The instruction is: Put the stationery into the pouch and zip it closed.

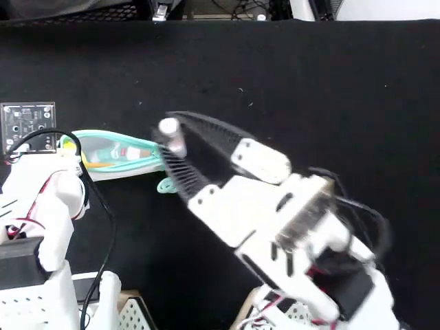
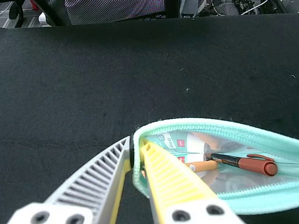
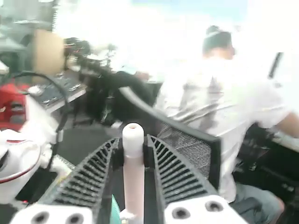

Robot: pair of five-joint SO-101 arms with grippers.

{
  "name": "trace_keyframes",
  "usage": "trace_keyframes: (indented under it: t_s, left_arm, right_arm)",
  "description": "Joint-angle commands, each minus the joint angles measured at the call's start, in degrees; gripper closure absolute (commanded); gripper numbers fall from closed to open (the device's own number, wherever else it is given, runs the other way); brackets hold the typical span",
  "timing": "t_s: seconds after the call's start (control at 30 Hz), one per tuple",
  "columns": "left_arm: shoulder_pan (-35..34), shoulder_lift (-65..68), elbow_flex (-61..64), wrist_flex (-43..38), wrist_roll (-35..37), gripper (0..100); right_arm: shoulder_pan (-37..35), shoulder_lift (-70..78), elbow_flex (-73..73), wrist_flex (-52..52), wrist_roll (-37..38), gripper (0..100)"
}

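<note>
The left gripper (image 2: 135, 151) pinched the rim of the open pouch (image 2: 243, 133) on the table (image 2: 93, 70). The right gripper (image 3: 133, 142) squeezed a white pen (image 3: 133, 182) near the pouch's end. Next, the pen likely had to tip down into the opening.

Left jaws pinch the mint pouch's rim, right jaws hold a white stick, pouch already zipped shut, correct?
Not zipped: the left wrist view shows the mint-green fabric pouch gaping open, a brown pen inside. Rim pinch and held white cylindrical stick are right.
</note>
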Motion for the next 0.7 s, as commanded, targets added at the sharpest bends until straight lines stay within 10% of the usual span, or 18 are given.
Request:
trace_keyframes:
  t_s: [0.0,0.67]
  left_arm:
    - [1.19,1.67,6.37,0.35,-0.35,97]
    - [1.19,1.67,6.37,0.35,-0.44,97]
  right_arm:
    - [-1.58,3.74,-2.95,-2.46,-2.64,98.6]
    - [-1.05,11.03,-0.22,-15.82,-7.21,98.6]
